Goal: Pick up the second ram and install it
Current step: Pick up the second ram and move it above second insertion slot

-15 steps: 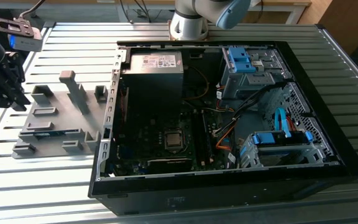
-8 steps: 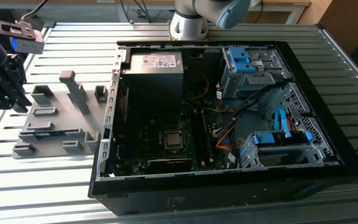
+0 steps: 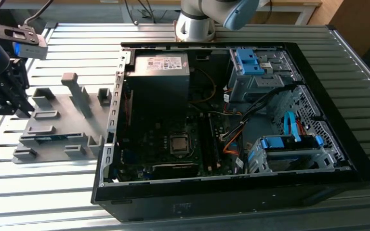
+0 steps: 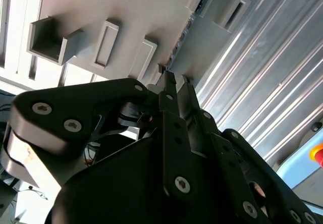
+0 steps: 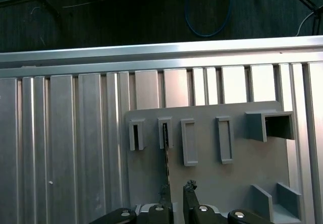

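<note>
Now, your pincer (image 5: 175, 192): over the grey fixture (image 5: 227, 188), open just a little, holding nothing.
Second ram (image 5: 165, 156): you see it standing on its thin edge in a slot of the grey fixture, near the pincer.
Computer case (image 3: 236, 192): beside the grey fixture, its inside showing.

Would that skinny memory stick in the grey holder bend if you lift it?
Probably stiff: the ram stick stands straight on edge in the grey fixture's slot. Likely light, being so thin. Freed, it would probably tip over.
</note>
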`<state>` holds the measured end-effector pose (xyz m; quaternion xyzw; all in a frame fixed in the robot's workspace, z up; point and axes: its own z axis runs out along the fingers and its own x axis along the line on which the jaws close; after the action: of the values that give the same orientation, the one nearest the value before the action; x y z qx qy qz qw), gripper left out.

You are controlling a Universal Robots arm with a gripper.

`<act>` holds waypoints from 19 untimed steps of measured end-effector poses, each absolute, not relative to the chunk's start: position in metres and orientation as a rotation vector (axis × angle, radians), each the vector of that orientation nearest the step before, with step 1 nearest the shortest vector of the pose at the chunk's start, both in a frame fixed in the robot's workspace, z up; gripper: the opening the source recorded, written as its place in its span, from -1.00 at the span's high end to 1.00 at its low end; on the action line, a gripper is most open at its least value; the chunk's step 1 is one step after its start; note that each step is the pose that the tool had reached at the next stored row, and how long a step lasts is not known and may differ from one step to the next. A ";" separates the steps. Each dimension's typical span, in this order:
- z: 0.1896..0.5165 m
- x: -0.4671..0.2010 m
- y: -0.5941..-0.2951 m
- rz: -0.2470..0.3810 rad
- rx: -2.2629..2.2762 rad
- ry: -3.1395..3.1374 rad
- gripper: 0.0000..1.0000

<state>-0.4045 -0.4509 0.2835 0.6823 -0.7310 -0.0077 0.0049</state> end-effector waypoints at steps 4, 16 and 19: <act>0.279 -0.405 -0.451 -0.024 2.137 -2.289 0.51; 0.267 -0.405 -0.451 -0.023 2.137 -2.289 0.51; 0.263 -0.405 -0.451 -0.022 2.137 -2.289 0.51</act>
<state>-0.4047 -0.4509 0.2632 0.6824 -0.7309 -0.0071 0.0049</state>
